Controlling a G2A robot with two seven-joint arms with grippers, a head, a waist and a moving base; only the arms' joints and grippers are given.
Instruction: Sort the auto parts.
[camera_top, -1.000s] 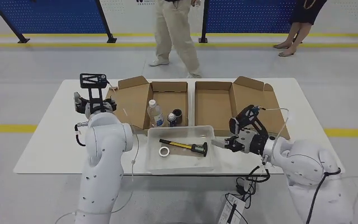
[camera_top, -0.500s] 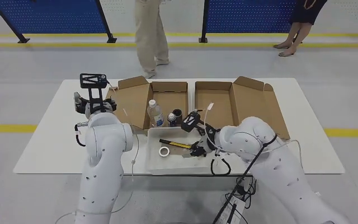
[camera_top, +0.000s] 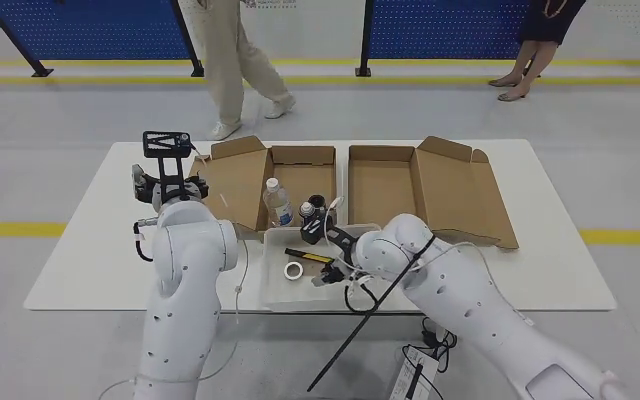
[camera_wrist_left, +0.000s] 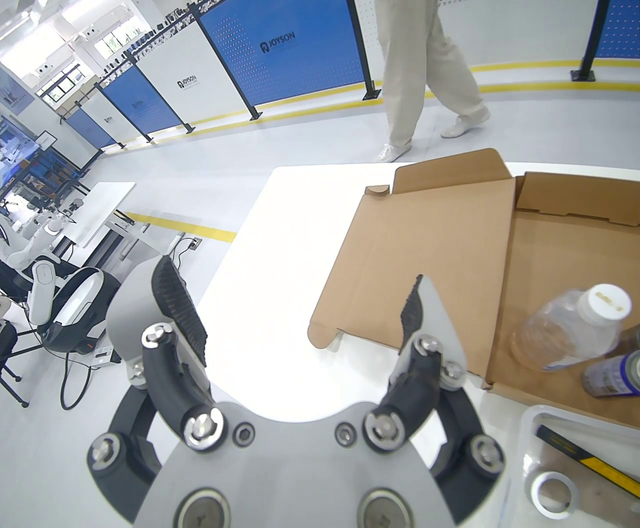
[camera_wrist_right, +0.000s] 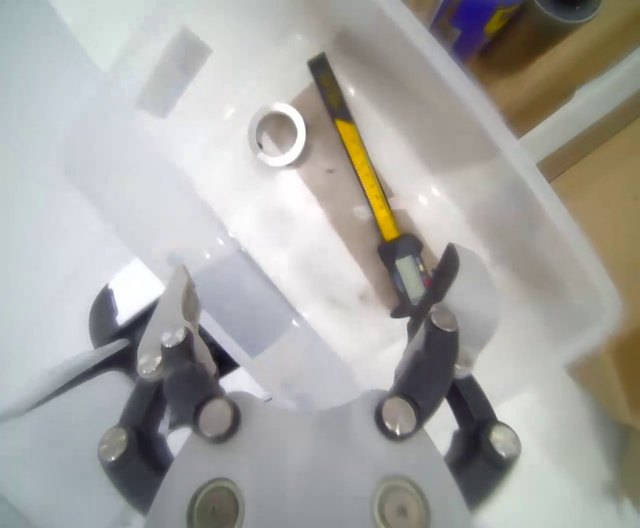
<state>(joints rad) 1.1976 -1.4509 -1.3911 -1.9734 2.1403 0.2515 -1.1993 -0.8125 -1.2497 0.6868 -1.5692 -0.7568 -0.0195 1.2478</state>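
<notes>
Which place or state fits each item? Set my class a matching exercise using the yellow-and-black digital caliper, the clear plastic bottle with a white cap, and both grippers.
Column A
1. yellow-and-black digital caliper
2. clear plastic bottle with a white cap
3. left gripper
4. right gripper

Column B
a. open above the white table
b. lying in the clear plastic bin
c. open over the clear plastic bin
d. inside the brown cardboard box

Pairs: 1-b, 2-d, 3-a, 4-c

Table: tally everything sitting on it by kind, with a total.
Cardboard boxes: 2
Clear bin: 1
Caliper: 1
Metal ring: 1
Plastic bottle: 1
Small can: 1
Dark tube: 1
Total: 8
</notes>
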